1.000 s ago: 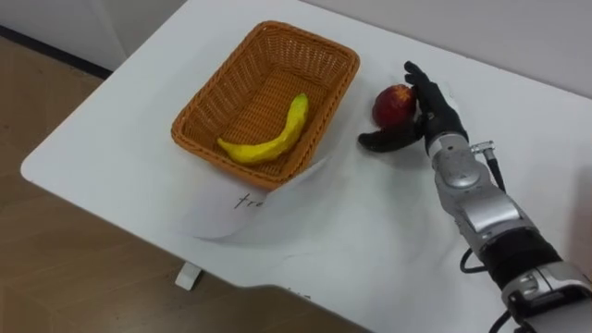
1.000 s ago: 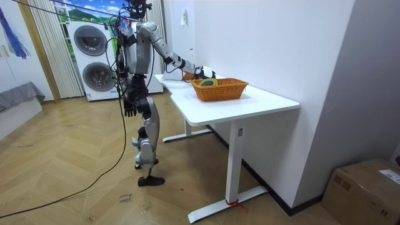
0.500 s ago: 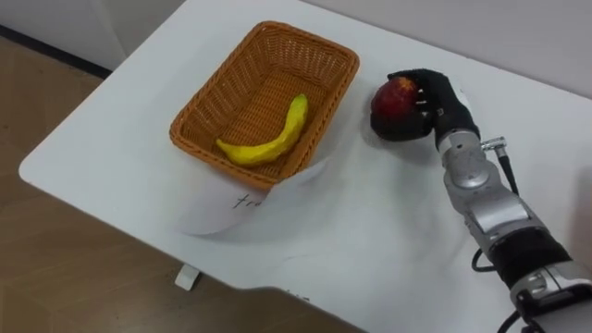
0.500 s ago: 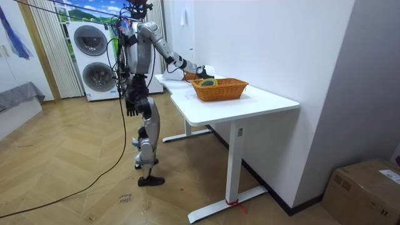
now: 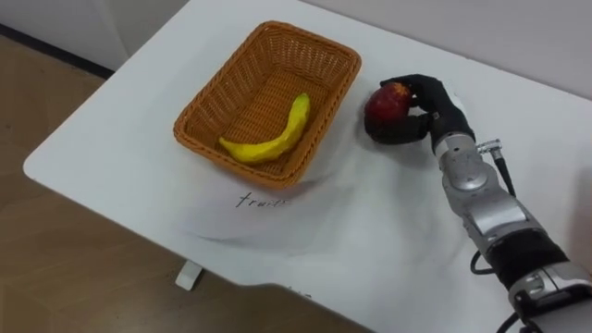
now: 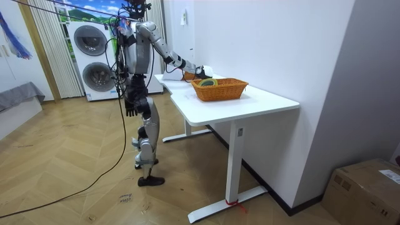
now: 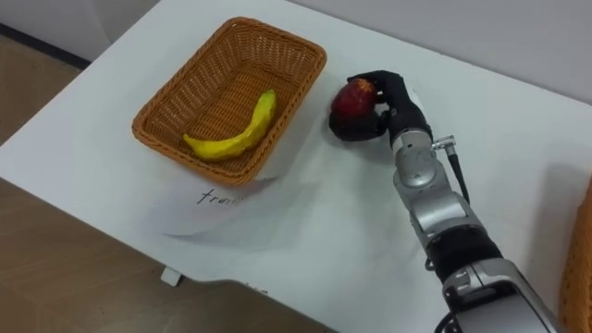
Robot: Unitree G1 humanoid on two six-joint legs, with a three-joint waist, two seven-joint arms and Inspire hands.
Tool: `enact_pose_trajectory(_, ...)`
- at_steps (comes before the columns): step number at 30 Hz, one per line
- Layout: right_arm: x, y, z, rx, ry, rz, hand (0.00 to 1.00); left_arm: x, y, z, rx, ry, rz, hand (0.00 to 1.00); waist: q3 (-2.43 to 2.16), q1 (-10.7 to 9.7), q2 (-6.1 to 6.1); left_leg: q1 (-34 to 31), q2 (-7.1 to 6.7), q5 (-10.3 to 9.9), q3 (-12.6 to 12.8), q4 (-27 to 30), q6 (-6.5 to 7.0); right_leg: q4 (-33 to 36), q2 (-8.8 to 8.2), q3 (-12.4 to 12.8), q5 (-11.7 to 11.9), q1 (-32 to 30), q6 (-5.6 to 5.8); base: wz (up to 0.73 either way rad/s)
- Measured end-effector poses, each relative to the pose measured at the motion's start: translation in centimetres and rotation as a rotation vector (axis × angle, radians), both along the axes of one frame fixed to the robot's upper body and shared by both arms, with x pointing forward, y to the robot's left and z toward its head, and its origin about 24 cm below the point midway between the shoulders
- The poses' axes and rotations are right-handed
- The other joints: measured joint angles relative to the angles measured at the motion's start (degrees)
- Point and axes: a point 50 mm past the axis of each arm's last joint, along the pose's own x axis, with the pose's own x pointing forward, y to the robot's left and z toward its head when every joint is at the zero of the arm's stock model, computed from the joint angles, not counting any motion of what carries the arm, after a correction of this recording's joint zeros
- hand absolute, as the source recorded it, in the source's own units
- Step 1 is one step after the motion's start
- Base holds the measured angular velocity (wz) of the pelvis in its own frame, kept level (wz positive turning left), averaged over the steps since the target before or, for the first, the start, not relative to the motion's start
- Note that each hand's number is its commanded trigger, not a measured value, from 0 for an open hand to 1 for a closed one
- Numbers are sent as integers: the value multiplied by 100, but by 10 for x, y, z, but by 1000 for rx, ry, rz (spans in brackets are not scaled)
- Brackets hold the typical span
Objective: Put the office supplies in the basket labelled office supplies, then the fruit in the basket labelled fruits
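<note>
The right hand [image 5: 435, 104], upper right of centre, has its fingers curled round a red apple [image 5: 384, 102] just right of the wicker basket [image 5: 205, 100] (a banana [image 5: 268, 139] lies inside). A handwritten paper sheet [image 5: 264, 211] sits under the basket's near edge on the white surface [image 5: 111, 139]. In the room view the left hand [image 6: 130, 110] hangs by the hip.
</note>
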Motion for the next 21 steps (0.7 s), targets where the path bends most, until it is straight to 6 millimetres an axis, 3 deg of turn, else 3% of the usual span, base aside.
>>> enact_pose_trajectory(9,0,-1,0,16,0,-6,100,1,1,1,12,-6,3,0,-15,-25,-18,20,-2,1,8,-2,1,1,-2,-1,0,26,1,0)
enact_pose_trajectory(15,-8,5,1,12,-11,19,100,-1,2,1,17,-7,16,0,-36,-238,-24,42,-5,1,-9,2,1,-13,-2,23,2,58,5,0)
enact_pose_trajectory(21,-16,3,20,47,-115,17,100,-9,4,1,36,-5,90,0,-144,-513,133,332,-3,11,104,-133,18,-12,-10,154,1,208,21,-12)
